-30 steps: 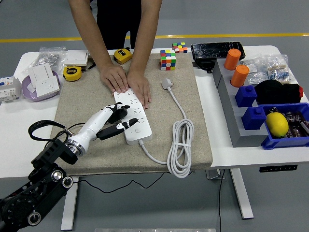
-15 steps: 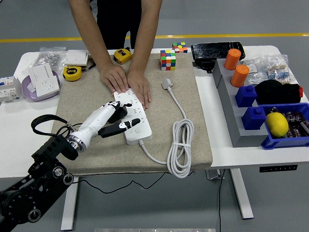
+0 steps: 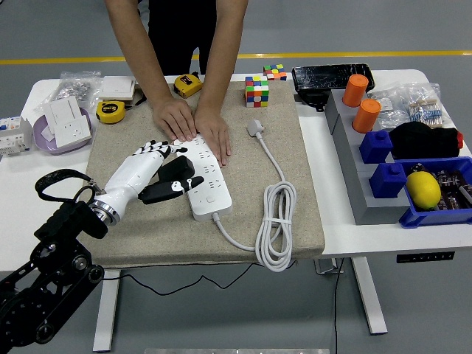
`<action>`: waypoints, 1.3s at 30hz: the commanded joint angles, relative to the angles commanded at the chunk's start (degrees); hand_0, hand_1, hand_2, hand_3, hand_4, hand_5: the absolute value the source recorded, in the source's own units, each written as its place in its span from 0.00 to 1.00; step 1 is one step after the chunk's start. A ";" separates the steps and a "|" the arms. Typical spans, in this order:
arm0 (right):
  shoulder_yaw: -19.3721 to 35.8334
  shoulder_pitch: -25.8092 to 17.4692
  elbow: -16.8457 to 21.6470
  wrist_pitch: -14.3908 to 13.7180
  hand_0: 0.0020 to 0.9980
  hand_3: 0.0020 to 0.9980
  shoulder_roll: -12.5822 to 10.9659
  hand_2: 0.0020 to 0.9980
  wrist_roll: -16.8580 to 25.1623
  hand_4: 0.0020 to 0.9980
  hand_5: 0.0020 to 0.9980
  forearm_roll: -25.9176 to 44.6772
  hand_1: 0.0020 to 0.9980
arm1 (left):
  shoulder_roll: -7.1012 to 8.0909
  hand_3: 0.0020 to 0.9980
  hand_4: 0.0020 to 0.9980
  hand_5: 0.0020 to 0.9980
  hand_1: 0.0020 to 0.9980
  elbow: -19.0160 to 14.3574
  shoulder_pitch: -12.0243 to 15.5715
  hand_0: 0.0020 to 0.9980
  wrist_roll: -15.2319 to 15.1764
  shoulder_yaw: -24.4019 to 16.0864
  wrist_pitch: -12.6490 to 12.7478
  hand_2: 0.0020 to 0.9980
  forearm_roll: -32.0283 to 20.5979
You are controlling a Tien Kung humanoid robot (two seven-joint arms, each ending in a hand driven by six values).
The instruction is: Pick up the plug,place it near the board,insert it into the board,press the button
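Plug (image 3: pixel 255 127) lies free on the mat, right of the board (image 3: pixel 203 177).
Left hand (image 3: pixel 147 173), fingers (image 3: pixel 156 147) spread and holding nothing, overlaps the board's left edge; a person's hands (image 3: pixel 195 127) hide its far end.

Rubik's cubes (image 3: pixel 257 91), tape measures (image 3: pixel 110 111), lemon (image 3: pixel 422 189) in blue bin (image 3: pixel 442 214).

The person's two hands (image 3: pixel 195 127) press flat on the far end of the power strip (image 3: pixel 203 175), blocking its 12 o'clock side. The robot's left hand (image 3: pixel 151 173), fingers spread, covers the strip's 9 o'clock side. At 3 o'clock the coiled cable (image 3: pixel 274 221) and the plug (image 3: pixel 255 127) lie on the mat (image 3: pixel 118 147). The mat at 6 o'clock from the strip is bare up to the near edge.
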 joint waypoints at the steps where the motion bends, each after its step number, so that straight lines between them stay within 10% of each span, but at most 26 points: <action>1: -0.01 -0.01 0.00 0.01 0.92 0.79 0.00 0.80 0.00 1.00 1.00 0.01 0.86 | 0.06 0.85 1.00 1.00 0.97 0.44 -0.05 1.00 0.07 0.26 -0.15 0.92 0.22; 27: -0.46 -0.05 0.00 0.06 0.91 0.79 -0.26 0.80 -0.08 1.00 1.00 -0.02 0.86 | -0.03 0.85 1.00 1.00 0.98 3.66 -4.15 1.00 0.28 6.29 -1.00 0.91 1.12; 39: -0.67 -0.13 0.00 0.03 0.91 0.79 -0.27 0.80 -0.14 1.00 1.00 0.15 0.86 | 0.00 0.85 1.00 1.00 0.98 -0.23 -4.41 1.00 -0.33 5.65 -0.11 0.91 1.94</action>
